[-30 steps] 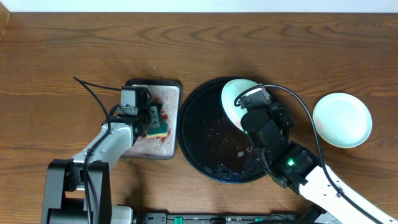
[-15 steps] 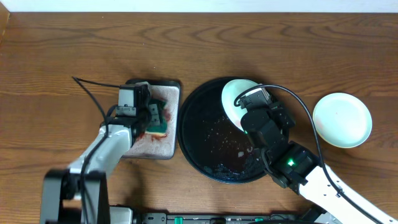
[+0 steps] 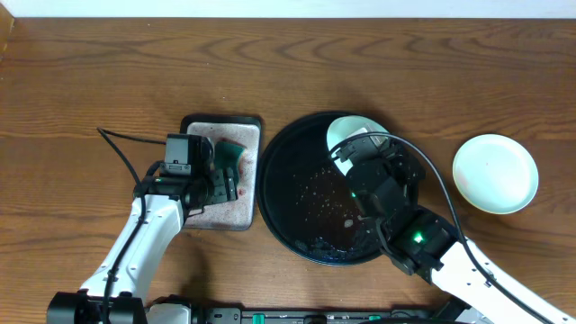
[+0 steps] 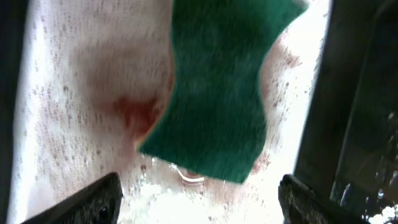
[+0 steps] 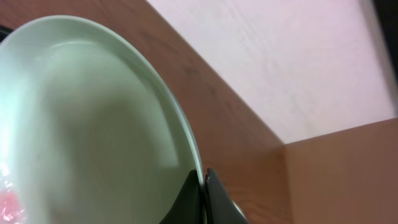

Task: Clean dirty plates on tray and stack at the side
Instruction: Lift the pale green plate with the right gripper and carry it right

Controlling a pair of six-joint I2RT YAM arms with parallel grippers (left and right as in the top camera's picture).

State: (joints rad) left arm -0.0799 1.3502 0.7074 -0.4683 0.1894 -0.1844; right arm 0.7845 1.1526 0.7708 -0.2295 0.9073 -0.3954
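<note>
Right wrist: my right hand (image 5: 202, 198) grips the mint plate (image 5: 93, 124) by its rim — left hand (image 4: 199, 202) released, sponge (image 4: 217, 93) just ahead.

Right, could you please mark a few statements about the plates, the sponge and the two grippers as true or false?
1. The right gripper is shut on the rim of a mint-green plate. True.
2. The left gripper clamps the green sponge. False: its jaws stand open and the sponge lies on the small tray.
3. A second mint-green plate rests on the table, right of the black tray. True.
4. A yellow plate lies in the black tray. False: no yellow plate is in view.
</note>
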